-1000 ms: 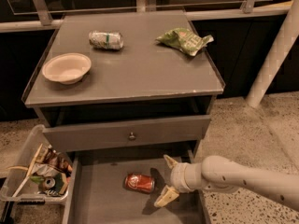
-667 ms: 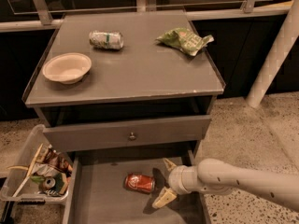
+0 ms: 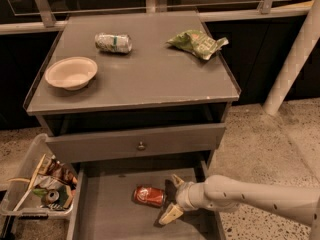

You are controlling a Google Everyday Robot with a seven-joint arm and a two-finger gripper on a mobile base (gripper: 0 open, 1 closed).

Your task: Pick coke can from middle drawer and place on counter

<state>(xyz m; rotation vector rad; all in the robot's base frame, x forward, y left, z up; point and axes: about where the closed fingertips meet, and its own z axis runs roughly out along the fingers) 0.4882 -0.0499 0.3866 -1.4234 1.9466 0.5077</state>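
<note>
The red coke can point(image 3: 149, 196) lies on its side on the floor of the open middle drawer point(image 3: 107, 211), below the grey counter point(image 3: 150, 79). My gripper point(image 3: 173, 198) reaches in from the right, low inside the drawer, just right of the can. Its two tan fingers point(image 3: 170, 214) are spread open, one behind and one in front of the can's right end. Neither finger clearly touches the can.
On the counter lie a white bowl point(image 3: 71, 73), a silver-and-green can point(image 3: 113, 42) on its side and a green chip bag point(image 3: 197, 43). A closed drawer front with a knob point(image 3: 141, 145) sits above the open drawer. A clear bin of clutter point(image 3: 40, 186) stands at left.
My gripper has moved down in the drawer, closer to the can's right end. The can has not moved.
</note>
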